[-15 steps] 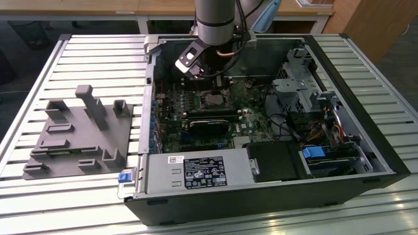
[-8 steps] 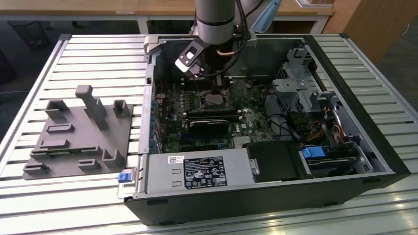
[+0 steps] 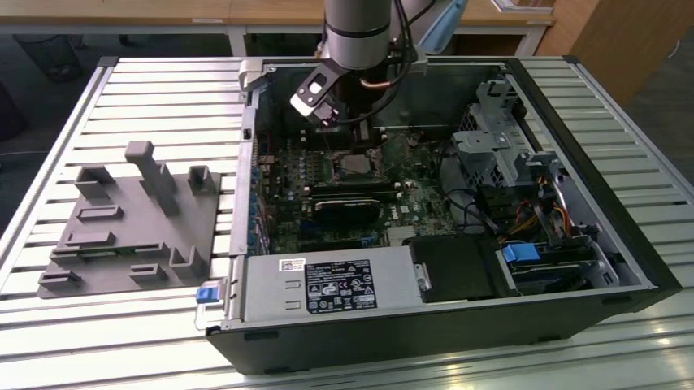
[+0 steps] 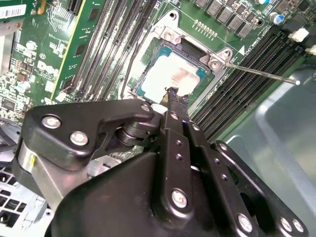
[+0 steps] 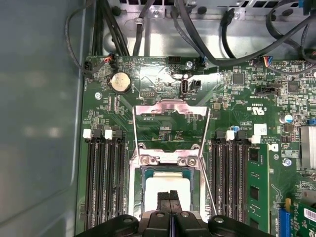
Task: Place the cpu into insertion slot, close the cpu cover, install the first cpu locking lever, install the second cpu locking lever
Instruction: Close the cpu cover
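Observation:
The cpu (image 5: 168, 186) lies flat in the insertion slot (image 5: 139, 197) on the green board, its pale face up; the second wrist view shows the cpu (image 4: 170, 74) seated in the socket too. The cpu cover (image 5: 170, 104), a silvery frame, stands swung open beyond the socket. Two thin lever rods (image 5: 134, 128) (image 5: 209, 163) are raised along its sides, and one lever (image 4: 261, 74) sticks out over the memory slots. My gripper (image 5: 169, 196) is shut with nothing between its fingers, the tips just over the cpu's near edge. In the exterior view the gripper (image 3: 349, 122) hangs inside the case above the socket (image 3: 353, 167).
Long black memory slots (image 5: 106, 177) (image 5: 232, 177) flank the socket. Black cables (image 5: 207, 44) cross beyond the board. The grey case wall (image 5: 39, 123) is close on one side. A power supply (image 3: 325, 284), a drive cage (image 3: 509, 142) and a grey fixture block (image 3: 130, 219) show in the exterior view.

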Robot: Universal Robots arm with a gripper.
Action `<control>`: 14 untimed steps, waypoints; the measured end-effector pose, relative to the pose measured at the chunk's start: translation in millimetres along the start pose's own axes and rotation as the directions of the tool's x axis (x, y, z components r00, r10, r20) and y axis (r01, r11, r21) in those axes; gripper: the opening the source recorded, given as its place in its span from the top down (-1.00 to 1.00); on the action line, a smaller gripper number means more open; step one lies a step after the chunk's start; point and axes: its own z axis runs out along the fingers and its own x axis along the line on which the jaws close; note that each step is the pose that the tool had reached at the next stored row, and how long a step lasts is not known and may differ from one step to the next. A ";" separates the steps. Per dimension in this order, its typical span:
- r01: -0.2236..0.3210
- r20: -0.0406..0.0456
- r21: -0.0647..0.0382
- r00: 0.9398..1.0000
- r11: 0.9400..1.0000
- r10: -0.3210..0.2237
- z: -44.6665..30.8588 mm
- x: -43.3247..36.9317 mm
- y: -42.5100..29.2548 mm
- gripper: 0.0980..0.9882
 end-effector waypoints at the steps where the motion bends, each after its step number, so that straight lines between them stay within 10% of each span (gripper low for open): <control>1: 0.000 0.000 0.000 1.000 1.000 0.000 -1.1 0.0 0.1 0.98; 14: 0.000 -0.001 0.000 1.000 1.000 0.000 -12.7 -0.1 0.8 0.98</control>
